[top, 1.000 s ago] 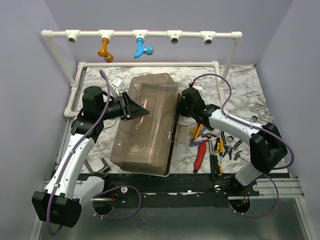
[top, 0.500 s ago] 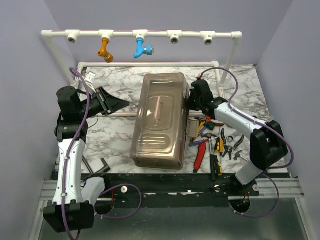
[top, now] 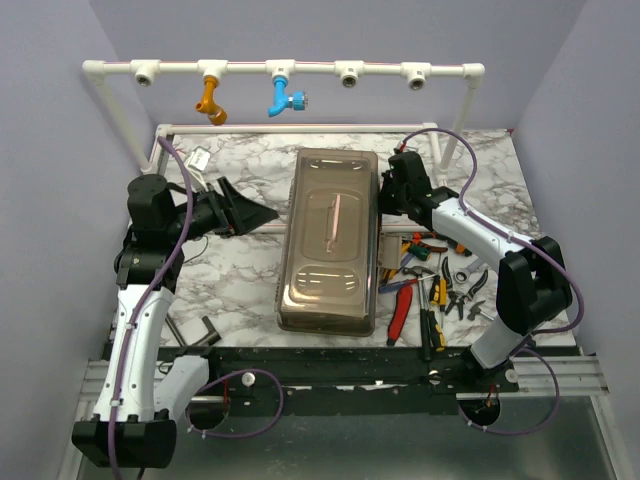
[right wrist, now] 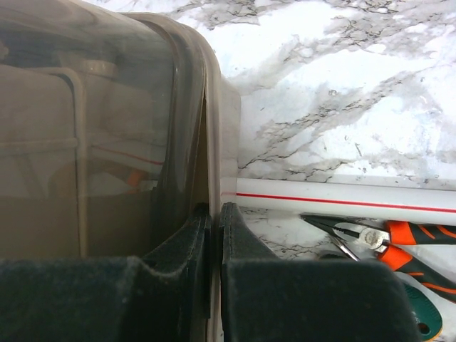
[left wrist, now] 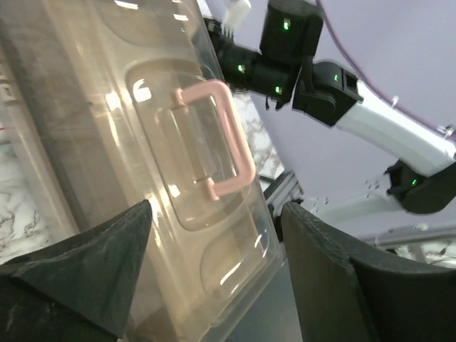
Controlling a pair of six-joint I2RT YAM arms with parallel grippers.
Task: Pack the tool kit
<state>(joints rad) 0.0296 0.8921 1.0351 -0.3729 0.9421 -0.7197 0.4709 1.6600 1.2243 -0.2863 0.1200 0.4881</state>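
Two arms share a marble worktop (top: 240, 280) where the toolbox (top: 332, 240) lies lengthwise at the middle, smoky lid down over its beige base. The right pincer (right wrist: 214, 208) is clamped on the thin lip along the box's far right edge, apparently to steady or square it. The left pincer (left wrist: 214, 210) gapes wide just left of the box, holding nothing. Loose hand tools (top: 430, 285) lie heaped to the right, outside the box, so packing looks unfinished. The pink handle (left wrist: 221, 142) stands raised from the lid.

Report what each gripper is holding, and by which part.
The right gripper pinches the toolbox by its right-side rim; the left gripper is open, holding nothing.
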